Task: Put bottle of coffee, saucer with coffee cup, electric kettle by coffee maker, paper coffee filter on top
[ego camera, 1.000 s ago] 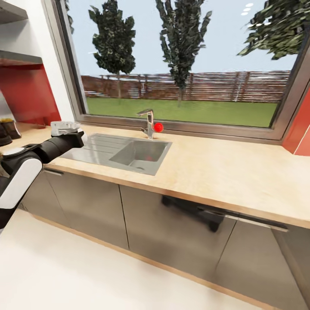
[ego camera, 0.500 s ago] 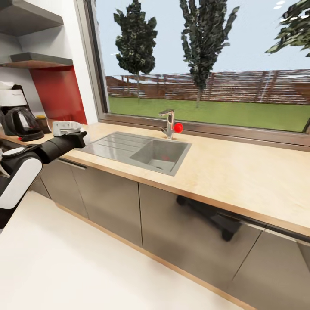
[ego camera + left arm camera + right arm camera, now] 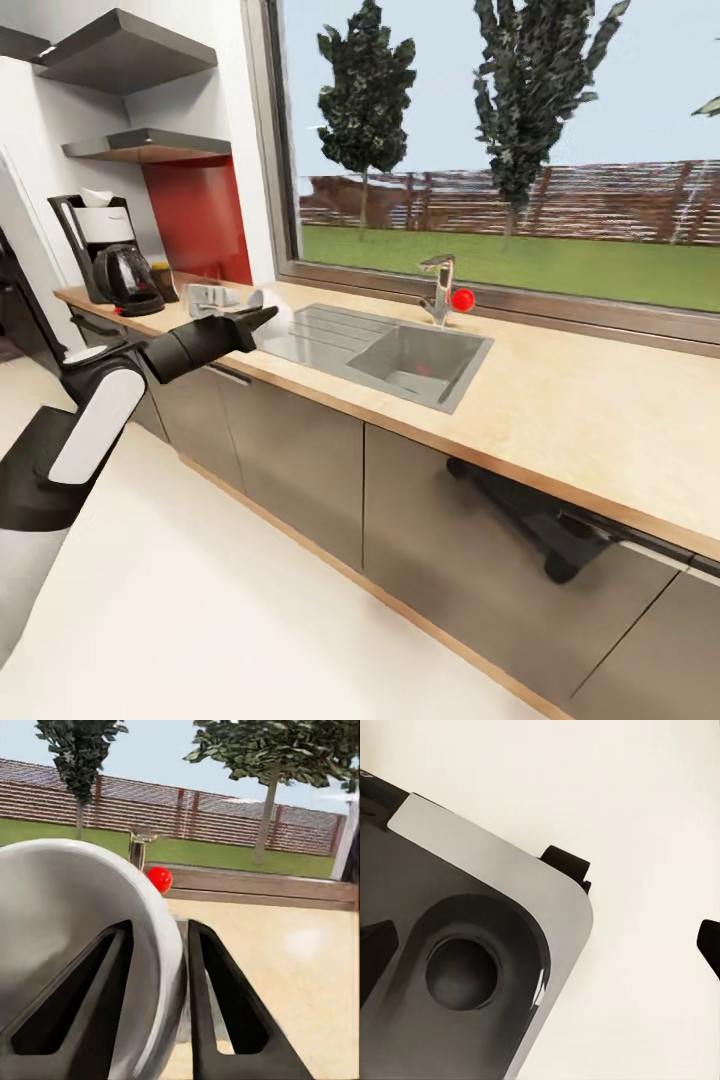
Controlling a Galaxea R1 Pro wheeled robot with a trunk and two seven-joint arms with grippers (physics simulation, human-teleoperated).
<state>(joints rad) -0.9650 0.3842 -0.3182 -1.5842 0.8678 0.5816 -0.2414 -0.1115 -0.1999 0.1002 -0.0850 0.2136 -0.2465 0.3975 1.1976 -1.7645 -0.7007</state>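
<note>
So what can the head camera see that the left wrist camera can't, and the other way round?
Head view: the coffee maker, the bottle of coffee beside it, the wall shelves, the sink and the whole left arm. Left wrist view: a close look at the left gripper pinching the rim of the white saucer. Both: the tap with its red knob, the wooden countertop, and the trees and fence outside.

At the upper left, a black coffee maker [image 3: 97, 245] with a white top stands on a light wood-coloured countertop [image 3: 560, 400] over dark grey cabinet fronts. A red wall panel [image 3: 200, 220] sits behind. The sink [image 3: 400, 355] is grey, its tap knob [image 3: 462, 298] red.
</note>
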